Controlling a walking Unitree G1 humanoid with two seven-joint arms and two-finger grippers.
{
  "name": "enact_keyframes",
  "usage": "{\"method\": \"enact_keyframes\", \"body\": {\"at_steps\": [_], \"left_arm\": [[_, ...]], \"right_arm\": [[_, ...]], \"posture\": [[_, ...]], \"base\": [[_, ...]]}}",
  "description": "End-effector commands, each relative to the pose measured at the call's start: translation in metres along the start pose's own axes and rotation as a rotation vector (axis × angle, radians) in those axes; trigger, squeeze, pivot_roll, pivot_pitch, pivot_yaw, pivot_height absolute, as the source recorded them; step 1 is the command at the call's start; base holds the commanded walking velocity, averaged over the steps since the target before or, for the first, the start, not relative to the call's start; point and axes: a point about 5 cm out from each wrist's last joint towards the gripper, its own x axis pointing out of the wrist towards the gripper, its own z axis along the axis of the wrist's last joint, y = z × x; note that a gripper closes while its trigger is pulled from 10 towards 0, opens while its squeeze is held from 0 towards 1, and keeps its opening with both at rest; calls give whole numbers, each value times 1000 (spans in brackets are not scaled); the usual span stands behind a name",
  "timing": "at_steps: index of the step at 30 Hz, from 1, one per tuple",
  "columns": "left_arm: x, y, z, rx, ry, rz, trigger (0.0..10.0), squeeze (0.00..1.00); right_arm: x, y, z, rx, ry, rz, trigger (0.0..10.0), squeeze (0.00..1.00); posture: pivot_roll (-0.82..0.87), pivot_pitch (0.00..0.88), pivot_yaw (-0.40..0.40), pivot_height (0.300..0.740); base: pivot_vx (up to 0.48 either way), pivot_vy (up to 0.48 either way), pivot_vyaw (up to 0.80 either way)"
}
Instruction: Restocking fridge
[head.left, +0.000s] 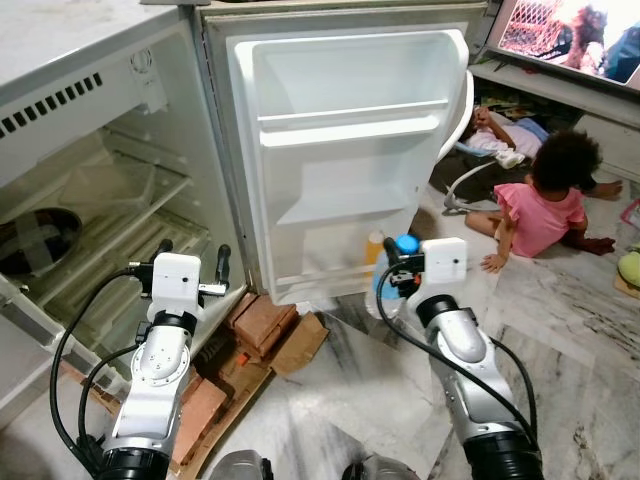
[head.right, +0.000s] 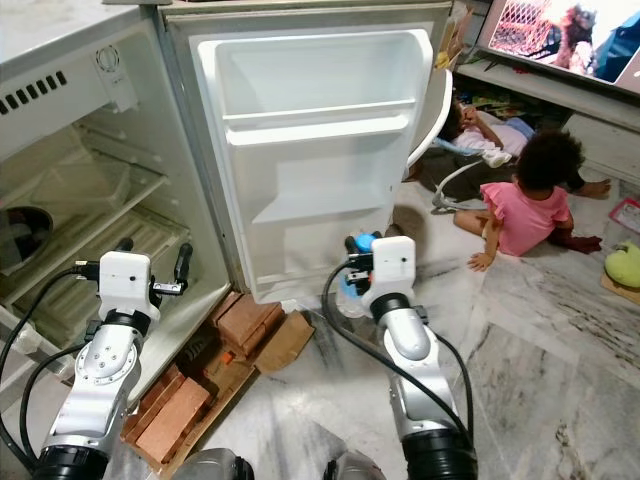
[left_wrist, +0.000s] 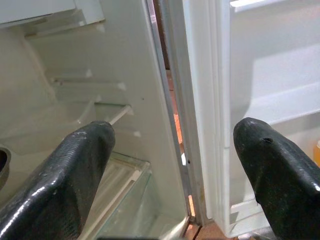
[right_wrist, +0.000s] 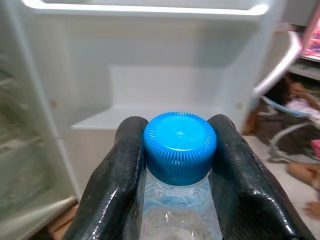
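A clear water bottle with a blue cap is held upright just under its cap, with my right gripper shut on it. In the eye views the bottle hangs in front of the lower part of the open white fridge door. The door's upper shelves hold nothing. My left gripper stands open at the fridge's lower front edge, its fingers wide apart with nothing between them. It points at the seam between the cabinet and the door. The fridge's inner shelves look bare but for a dark round pot.
Red bricks and cardboard lie under the fridge's front corner. A small orange-yellow object sits by the door's lower edge. A child in pink sits on the marble floor at the right, near another person lying down. A TV stands behind.
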Motion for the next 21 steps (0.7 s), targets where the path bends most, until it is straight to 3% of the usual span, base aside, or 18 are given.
{"method": "enact_keyframes", "body": {"at_steps": [1, 6, 13, 21], "left_arm": [[2, -1, 2, 7, -7, -14, 10000, 0], [3, 0, 3, 10, -14, -4, 10000, 0], [3, -2, 4, 12, -24, -17, 10000, 0], [3, -3, 4, 9, -30, -26, 10000, 0]], "right_arm": [[4, -1, 9, 5, -45, -3, 10000, 0], [3, 5, 11, 10, -62, 51, 10000, 0], [2, 7, 12, 10, -70, 52, 10000, 0], [4, 0, 13, -17, -80, 4, 10000, 0]], "posture": [[27, 21, -37, 740], [23, 24, -33, 740], [20, 28, -35, 740], [18, 29, -34, 740]], "base": [[0, 0, 0], [0, 0, 0], [0, 0, 709], [281, 0, 0]]}}
